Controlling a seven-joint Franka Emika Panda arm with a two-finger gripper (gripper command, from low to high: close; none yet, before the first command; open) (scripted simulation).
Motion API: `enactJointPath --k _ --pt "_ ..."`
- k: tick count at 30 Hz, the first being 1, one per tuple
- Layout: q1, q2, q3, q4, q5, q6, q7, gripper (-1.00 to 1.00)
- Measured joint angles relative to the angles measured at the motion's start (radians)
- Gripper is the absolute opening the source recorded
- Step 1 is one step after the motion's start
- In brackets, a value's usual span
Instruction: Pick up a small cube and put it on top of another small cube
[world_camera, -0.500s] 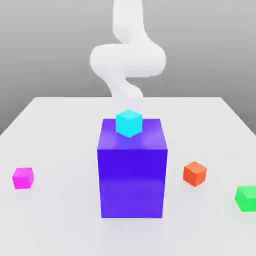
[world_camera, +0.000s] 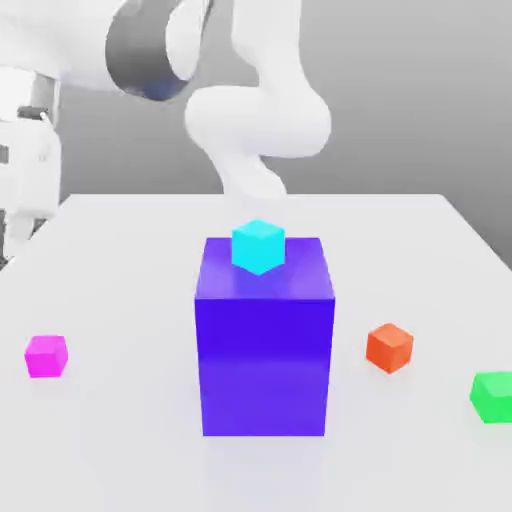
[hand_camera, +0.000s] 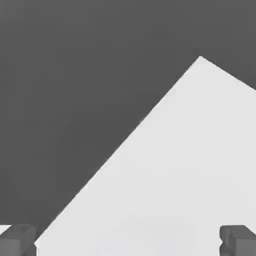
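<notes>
Pincer (hand_camera: 128, 242) gapes wide and empty over bare table (hand_camera: 190, 165) beside its corner edge.

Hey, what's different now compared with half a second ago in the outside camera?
The arm has swung toward the exterior view's left, bringing its hand in over the table's left edge. The open gripper holds nothing. The magenta cube, green cube, orange cube, cyan cube and purple block stayed put.
</notes>
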Motion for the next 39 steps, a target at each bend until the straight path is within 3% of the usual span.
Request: enactJointPath --k 7,13,14,21,27,33,39 --pt "-0.174 0.254 -0.085 -0.109 0.135 0.14 0.053 0.0" --pt "-0.287 0.473 0.045 -0.089 0.312 0.297 -0.053 0.0" --pt "-0.312 0.508 0.074 -0.082 0.33 0.325 -0.067 -1.0" --pt "-0.319 0.516 0.082 -0.08 0.332 0.333 -0.068 -1.0" --pt "-0.251 0.329 -0.017 -0.12 0.181 0.189 0.042 -1.0" --pt "-0.15 0.337 0.129 -0.044 0.145 0.148 -0.088 -1.0" --pt "0.058 0.349 0.291 0.015 0.109 0.105 0.087 -1.0"
